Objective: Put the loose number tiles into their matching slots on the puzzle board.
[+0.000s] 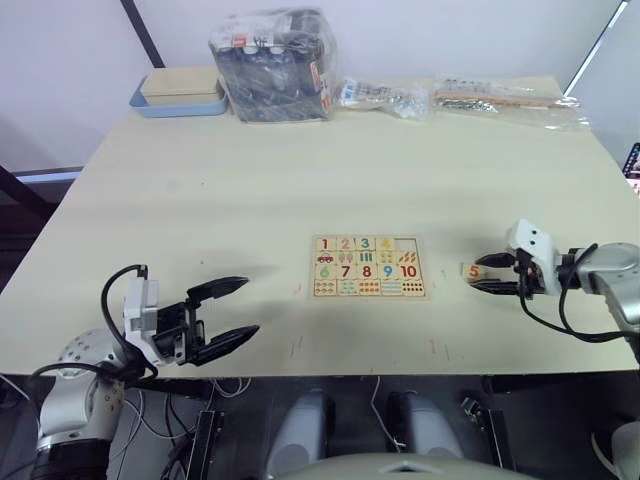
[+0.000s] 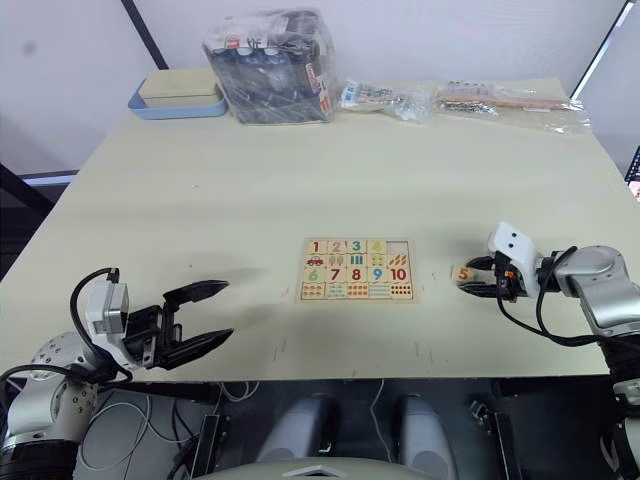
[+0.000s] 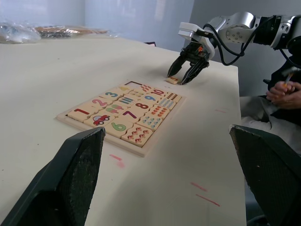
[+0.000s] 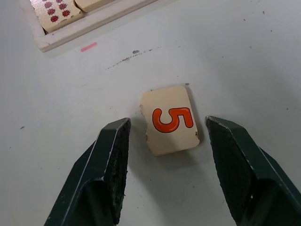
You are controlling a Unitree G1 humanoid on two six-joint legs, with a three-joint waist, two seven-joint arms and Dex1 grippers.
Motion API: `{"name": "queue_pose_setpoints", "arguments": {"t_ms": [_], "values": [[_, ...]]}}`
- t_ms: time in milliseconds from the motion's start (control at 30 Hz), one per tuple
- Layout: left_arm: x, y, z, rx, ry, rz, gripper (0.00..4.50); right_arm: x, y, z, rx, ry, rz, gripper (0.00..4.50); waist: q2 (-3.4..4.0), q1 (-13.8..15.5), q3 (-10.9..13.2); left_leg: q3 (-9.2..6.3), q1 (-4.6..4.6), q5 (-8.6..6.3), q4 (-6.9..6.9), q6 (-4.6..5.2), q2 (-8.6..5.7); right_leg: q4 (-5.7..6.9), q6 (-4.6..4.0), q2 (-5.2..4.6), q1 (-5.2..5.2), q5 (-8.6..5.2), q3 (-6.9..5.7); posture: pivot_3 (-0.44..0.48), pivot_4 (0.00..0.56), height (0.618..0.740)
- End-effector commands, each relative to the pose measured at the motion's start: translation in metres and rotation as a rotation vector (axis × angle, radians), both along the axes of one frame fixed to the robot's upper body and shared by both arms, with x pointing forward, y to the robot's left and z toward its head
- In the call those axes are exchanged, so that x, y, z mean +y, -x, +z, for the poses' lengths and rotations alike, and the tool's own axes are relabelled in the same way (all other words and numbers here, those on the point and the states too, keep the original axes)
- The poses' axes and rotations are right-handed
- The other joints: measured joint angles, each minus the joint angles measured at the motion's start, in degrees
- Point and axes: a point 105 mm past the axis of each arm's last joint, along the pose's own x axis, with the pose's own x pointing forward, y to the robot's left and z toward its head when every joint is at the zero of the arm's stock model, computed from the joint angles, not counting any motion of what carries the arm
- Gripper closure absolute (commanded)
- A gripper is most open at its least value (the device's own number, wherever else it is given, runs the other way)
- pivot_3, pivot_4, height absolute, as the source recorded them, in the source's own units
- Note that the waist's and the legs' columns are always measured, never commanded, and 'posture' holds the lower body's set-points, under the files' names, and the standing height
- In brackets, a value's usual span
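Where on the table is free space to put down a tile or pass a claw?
Free: the wide bare stretch between the board and the bags at the far edge, and the strip between the left claw and the board. Crowded: the far edge, and around tile 5, which the open right claw brackets.

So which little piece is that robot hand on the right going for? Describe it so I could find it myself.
Start at the wooden number board in the middle of the table, then look to its right. The small tile lies flat on the bare tabletop, between the open fingers of the right gripper. It stands alone off the board, printed with an orange 5.
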Motion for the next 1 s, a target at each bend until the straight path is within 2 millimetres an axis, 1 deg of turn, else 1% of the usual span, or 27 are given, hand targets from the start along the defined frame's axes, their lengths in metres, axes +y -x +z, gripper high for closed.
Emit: {"name": "queue_pose_setpoints", "arguments": {"t_ms": [33, 133, 233, 267, 300, 500, 633, 733, 833, 867, 933, 1000], "values": [[-0.001, 0.001, 0.009, -0.05, -0.008, -0.008, 0.0, -0.004, -0.001, 0.004, -0.014, 0.004, -0.015, 1.85, 0.0, 0.0, 0.0, 0.0, 0.0, 0.0, 0.0, 0.0, 0.0, 0.0, 0.0, 0.0, 0.0, 0.0, 0.01, 0.0, 0.15, 0.74], [-0.002, 0.0, 0.01, -0.052, -0.007, -0.006, 0.0, -0.002, -0.002, 0.002, -0.01, -0.003, -0.02, 1.85, 0.0, 0.01, 0.0, 0.01, 0.01, 0.0, 0.0, 0.0, 0.0, 0.0, 0.0, 0.0, 0.0, 0.0, 0.02, 0.0, 0.15, 0.74], [-0.002, 0.0, 0.01, -0.053, -0.006, -0.005, 0.0, -0.004, -0.001, -0.001, -0.001, -0.003, -0.025, 2.6, -0.01, 0.0, -0.01, 0.03, 0.02, 0.0, 0.0, 0.0, 0.01, 0.0, 0.0, 0.0, 0.0, 0.0, 0.03, 0.0, 0.15, 0.74], [-0.002, 0.001, 0.01, -0.053, -0.006, -0.005, 0.0, -0.004, -0.001, -0.001, -0.001, -0.002, -0.025, 3.18, -0.02, 0.01, -0.01, 0.03, 0.02, 0.0, 0.0, 0.0, 0.01, 0.0, 0.0, 0.0, 0.0, 0.0, 0.04, 0.0, 0.15, 0.74], [-0.001, 0.001, 0.01, -0.054, -0.006, -0.004, 0.0, -0.004, 0.0, -0.001, -0.002, -0.005, -0.026, 3.57, -0.02, 0.0, -0.01, 0.03, 0.02, 0.0, -0.01, 0.0, 0.02, 0.0, -0.01, 0.0, 0.0, 0.0, 0.04, 0.0, 0.15, 0.74], [-0.001, 0.001, 0.012, -0.063, 0.007, 0.003, 0.0, 0.0, 0.0, 0.01, -0.032, -0.006, 0.001, 3.63, -0.02, 0.0, -0.01, 0.07, 0.03, -0.02, -0.01, 0.02, 0.02, 0.0, 0.0, 0.0, 0.0, 0.0, 0.07, 0.0, 0.15, 0.74], [-0.001, 0.0, 0.016, -0.072, 0.039, 0.009, 0.0, 0.012, -0.003, 0.03, -0.098, 0.062, 0.051, 3.63, 0.01, -0.05, 0.01, 0.13, 0.01, -0.02, -0.01, 0.03, 0.02, 0.01, 0.0, 0.0, -0.06, 0.01, 0.14, 0.0, 0.15, 0.74], [-0.001, -0.001, 0.016, -0.072, 0.043, 0.017, 0.0, 0.035, -0.003, 0.053, -0.091, 0.08, 0.106, 3.63, 0.02, -0.26, 0.02, 0.24, -0.01, -0.02, -0.02, 0.03, 0.07, 0.03, 0.02, 0.01, -0.16, 0.02, 0.21, 0.0, 0.15, 0.74], [-0.001, -0.002, 0.014, -0.07, 0.044, 0.023, 0.0, 0.044, -0.018, 0.069, -0.129, 0.224, 0.046, 3.63, 0.02, -0.43, 0.01, 0.37, -0.01, -0.02, -0.04, 0.03, 0.13, 0.03, 0.02, 0.04, -0.22, 0.07, 0.31, 0.0, 0.15, 0.74], [-0.002, -0.002, 0.014, -0.07, 0.045, 0.025, 0.0, 0.051, -0.022, 0.075, -0.135, 0.238, 0.046, 3.63, 0.02, -0.41, 0.01, 0.37, -0.01, -0.02, -0.04, 0.03, 0.13, 0.03, 0.02, 0.03, -0.23, 0.08, 0.31, 0.0, 0.15, 0.74], [-0.002, -0.002, 0.013, -0.069, 0.046, 0.027, 0.0, 0.068, -0.025, 0.084, -0.088, 0.237, 0.087, 3.63, -0.01, -0.34, 0.0, 0.4, -0.04, -0.03, -0.03, 0.04, 0.13, 0.02, 0.01, 0.02, -0.27, 0.08, 0.32, 0.0, 0.15, 0.74], [-0.003, -0.002, 0.013, -0.07, 0.046, 0.03, 0.0, 0.079, -0.032, 0.089, -0.076, 0.278, 0.098, 3.63, 0.0, -0.46, 0.0, 0.47, -0.08, -0.03, -0.05, 0.05, 0.13, 0.02, 0.01, 0.02, -0.37, 0.09, 0.4, 0.0, 0.15, 0.74]]}}
